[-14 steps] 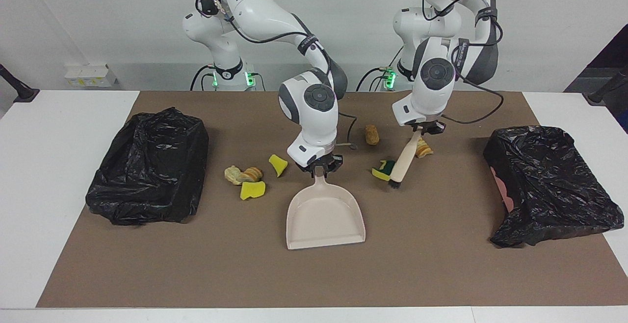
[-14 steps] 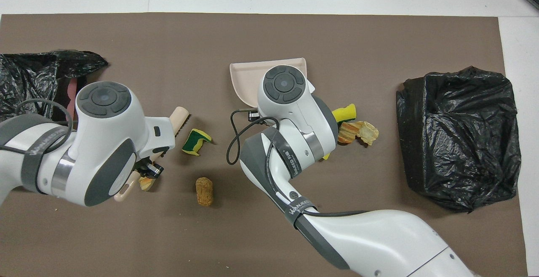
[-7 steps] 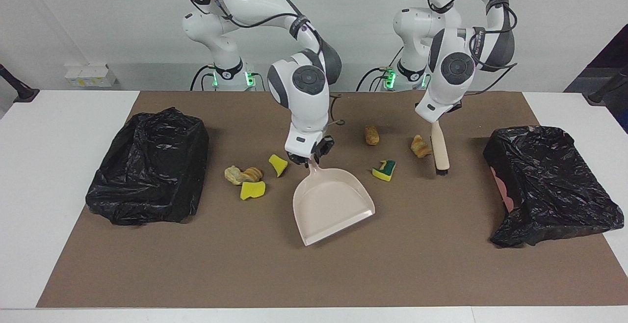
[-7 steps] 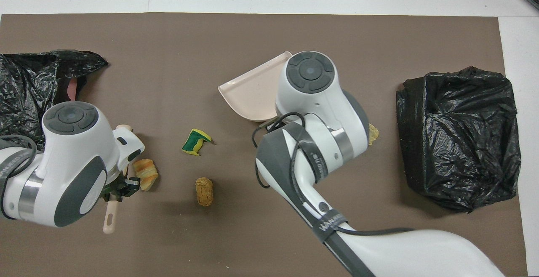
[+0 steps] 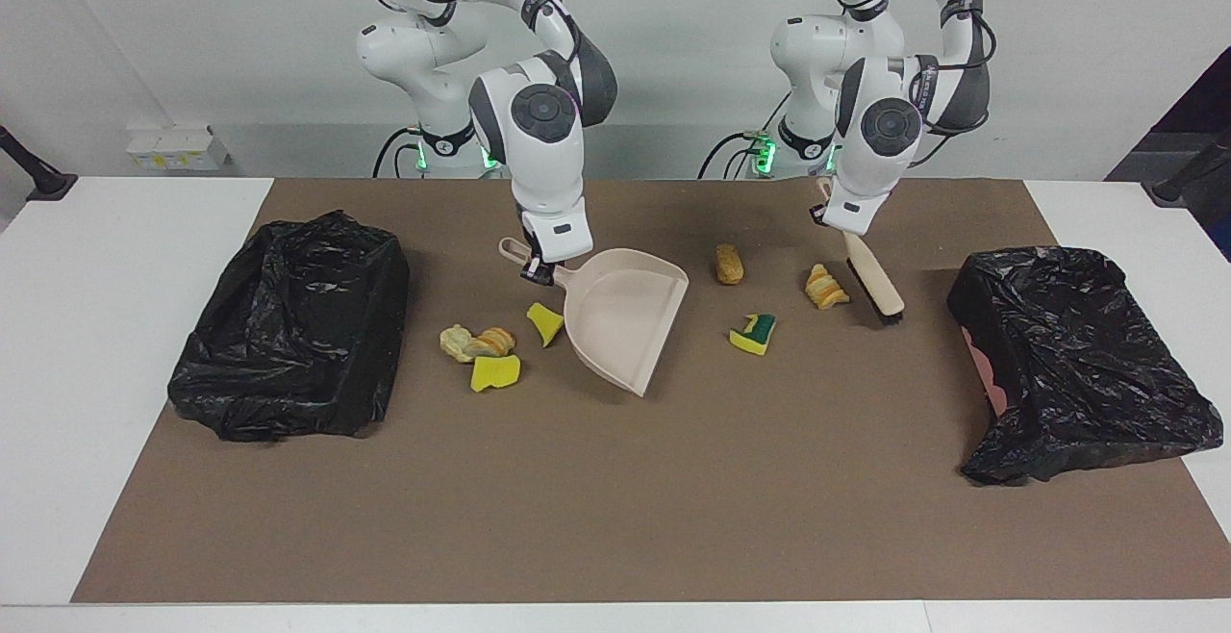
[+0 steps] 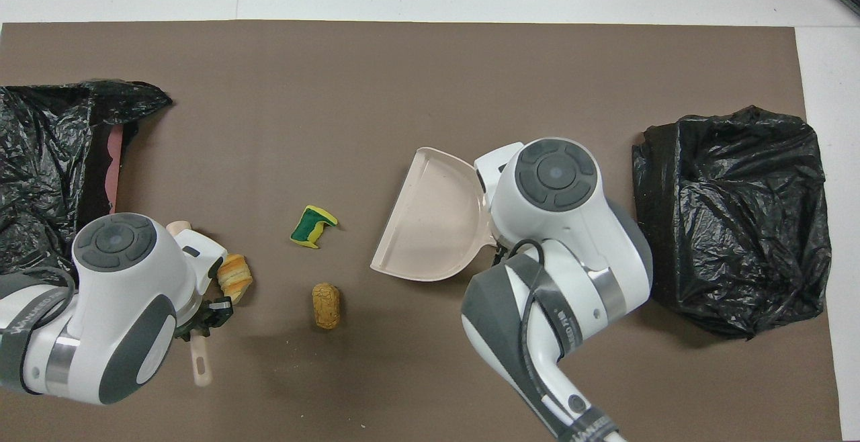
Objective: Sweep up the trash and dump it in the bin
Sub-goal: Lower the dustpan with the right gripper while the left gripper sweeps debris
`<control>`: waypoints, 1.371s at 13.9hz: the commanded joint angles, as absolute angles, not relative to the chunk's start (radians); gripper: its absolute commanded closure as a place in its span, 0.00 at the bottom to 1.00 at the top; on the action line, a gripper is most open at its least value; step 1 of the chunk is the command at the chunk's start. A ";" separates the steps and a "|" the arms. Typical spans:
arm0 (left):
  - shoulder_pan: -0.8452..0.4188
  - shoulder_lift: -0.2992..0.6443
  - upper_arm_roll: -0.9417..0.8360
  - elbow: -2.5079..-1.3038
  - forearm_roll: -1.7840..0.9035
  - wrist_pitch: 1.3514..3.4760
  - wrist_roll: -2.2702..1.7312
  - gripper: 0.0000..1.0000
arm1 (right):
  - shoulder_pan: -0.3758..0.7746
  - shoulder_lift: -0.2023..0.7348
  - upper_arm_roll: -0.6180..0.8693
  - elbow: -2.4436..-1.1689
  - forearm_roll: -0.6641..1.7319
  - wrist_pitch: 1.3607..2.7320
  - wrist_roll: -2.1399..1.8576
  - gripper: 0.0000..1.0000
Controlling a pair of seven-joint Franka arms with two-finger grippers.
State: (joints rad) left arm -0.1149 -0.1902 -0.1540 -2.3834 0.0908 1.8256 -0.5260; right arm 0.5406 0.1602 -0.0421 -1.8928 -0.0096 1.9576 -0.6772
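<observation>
Seven scraps lie loose on the brown mat (image 5: 615,518), none collected yet. Your right gripper (image 5: 539,272) has its jaws pinching the dustpan (image 5: 620,320) by the handle, held roughly flat with its mouth turned toward the left arm's end, likely to catch what gets swept. Four scraps (image 5: 490,349) sit just beside it toward the right arm's end. Your left gripper (image 5: 835,219) has jaws clamped on the brush (image 5: 873,279), bristles low by the bread lump (image 5: 825,287); the green-layered sponge (image 5: 753,333) and tan lump (image 5: 729,264) lie between brush and pan. Open mat runs between them for a stroke. Each black-bagged bin (image 5: 288,325) sits at a bench end, the right arm's close beside the scraps
</observation>
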 commanded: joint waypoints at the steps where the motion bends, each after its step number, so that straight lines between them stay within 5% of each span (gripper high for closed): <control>1: -0.141 -0.155 -0.152 -2.398 0.072 1.940 -0.468 1.00 | 0.566 0.040 -0.037 -2.094 -0.043 2.094 -0.704 1.00; 7: -0.150 -0.064 -0.163 -2.336 0.048 2.040 -0.189 1.00 | 0.687 0.058 -0.034 -2.126 -0.110 2.097 -0.566 1.00; 15: -0.206 -0.106 -0.406 -2.336 0.040 1.974 -0.003 1.00 | 0.733 0.106 -0.034 -2.120 -0.109 2.102 -0.506 1.00; 19: -0.206 -0.107 -0.492 -2.245 -0.093 1.876 -0.021 1.00 | 0.733 0.106 -0.034 -2.121 -0.109 2.099 -0.505 1.00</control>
